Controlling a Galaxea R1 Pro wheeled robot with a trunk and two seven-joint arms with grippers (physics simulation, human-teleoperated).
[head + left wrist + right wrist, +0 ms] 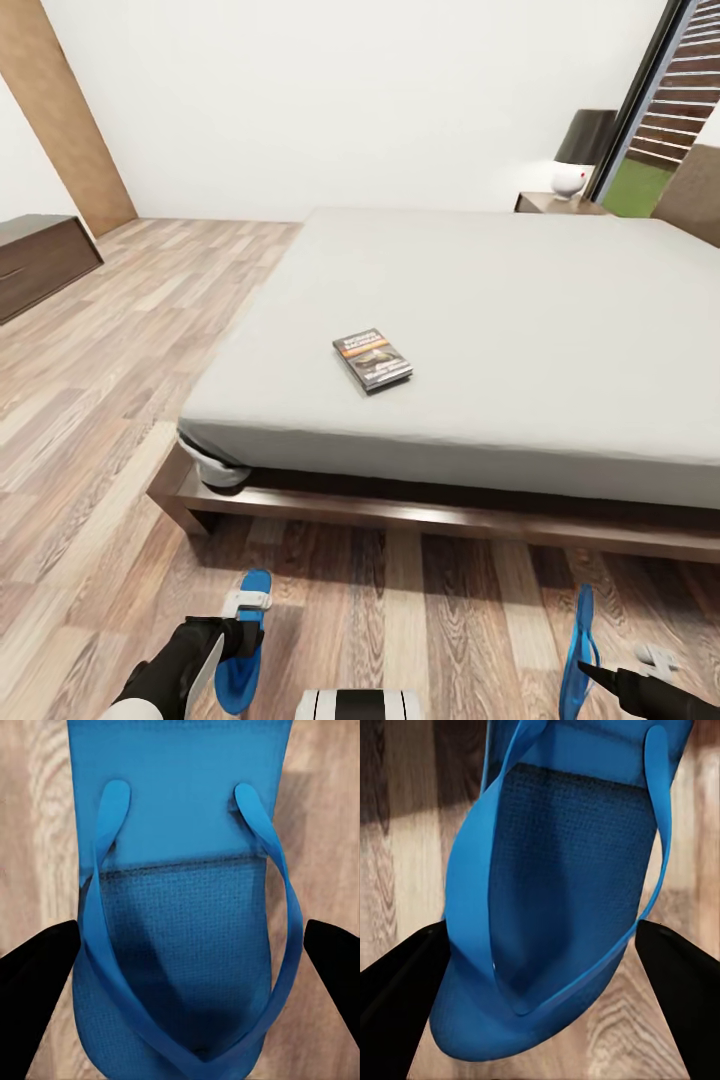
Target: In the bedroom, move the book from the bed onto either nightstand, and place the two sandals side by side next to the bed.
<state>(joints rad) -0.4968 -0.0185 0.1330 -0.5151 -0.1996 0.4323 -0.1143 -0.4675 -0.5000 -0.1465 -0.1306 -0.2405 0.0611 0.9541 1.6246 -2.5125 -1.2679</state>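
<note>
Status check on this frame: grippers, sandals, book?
Left gripper holding left sandal; right gripper holding right sandal. Sandals far apart. Book on bed.

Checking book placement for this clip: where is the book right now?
In the head view, the book lies flat on the bed, near its foot edge, toward the robot's left side.

The book [372,360], a thin paperback with a dark and orange cover, lies flat on the bed [520,300] near its foot edge, toward the left corner. Two bright blue sandals are held above the plank floor before the bed's foot: one [243,655] left, one [577,655] right, well apart.
</note>
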